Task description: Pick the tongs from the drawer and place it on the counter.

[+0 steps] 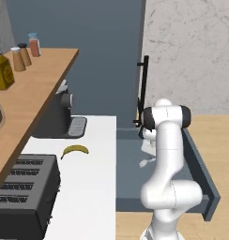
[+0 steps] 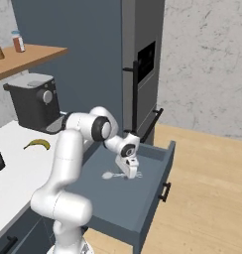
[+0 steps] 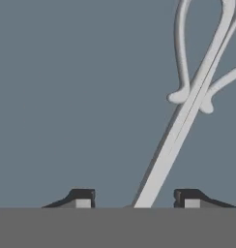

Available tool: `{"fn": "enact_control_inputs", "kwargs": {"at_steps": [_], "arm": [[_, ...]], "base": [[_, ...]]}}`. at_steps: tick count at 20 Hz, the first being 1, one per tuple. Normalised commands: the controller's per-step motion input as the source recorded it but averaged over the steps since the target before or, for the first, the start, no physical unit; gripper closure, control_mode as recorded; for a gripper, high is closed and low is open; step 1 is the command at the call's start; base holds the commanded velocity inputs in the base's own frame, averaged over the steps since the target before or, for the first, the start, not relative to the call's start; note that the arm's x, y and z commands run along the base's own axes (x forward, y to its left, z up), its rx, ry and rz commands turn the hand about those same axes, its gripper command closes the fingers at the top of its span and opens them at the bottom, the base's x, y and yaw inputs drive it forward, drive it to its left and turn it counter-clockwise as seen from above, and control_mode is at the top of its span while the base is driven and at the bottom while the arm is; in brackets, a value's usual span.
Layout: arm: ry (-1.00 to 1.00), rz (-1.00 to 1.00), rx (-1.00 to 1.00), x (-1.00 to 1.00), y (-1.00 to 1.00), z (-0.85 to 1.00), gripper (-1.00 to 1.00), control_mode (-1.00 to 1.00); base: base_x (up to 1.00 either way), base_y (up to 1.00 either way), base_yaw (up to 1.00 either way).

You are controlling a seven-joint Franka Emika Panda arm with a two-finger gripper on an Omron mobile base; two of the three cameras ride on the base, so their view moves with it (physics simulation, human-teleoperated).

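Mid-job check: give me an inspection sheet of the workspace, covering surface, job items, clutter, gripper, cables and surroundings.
Surface: white counter, bare at its near right part.
Drawer: pulled open, dark slate-blue.
Tongs: lying flat on the drawer floor, shaft running between the fingertips, loop handles beyond them.
Clutter: banana, toaster and coffee machine on the counter; bottles on the wooden shelf.
Gripper: open, low in the drawer, straddling the tongs' shaft, not closed on it.
Cables: nothing seen.
Surroundings: tall cabinet with black handles, wooden floor.
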Motion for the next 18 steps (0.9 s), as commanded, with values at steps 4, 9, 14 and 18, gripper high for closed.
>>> {"fn": "enact_control_inputs", "kwargs": {"at_steps": [4, 9, 14, 18], "arm": [[0.1, -0.01, 0.0, 0.02, 0.01, -0.55, 1.0, -1.0], [0.04, 0.0, 0.0, -0.01, 0.02, -0.47, 1.0, -1.0], [0.0, -0.07, 0.0, -0.73, -0.01, 0.67, 1.0, -1.0], [0.0, -0.07, 0.04, -0.58, 0.0, 1.0, 1.0, -1.0]], "base": [[0.0, 0.0, 0.0], [0.0, 0.0, 0.0], [0.0, 0.0, 0.0], [0.0, 0.0, 0.0]]}}
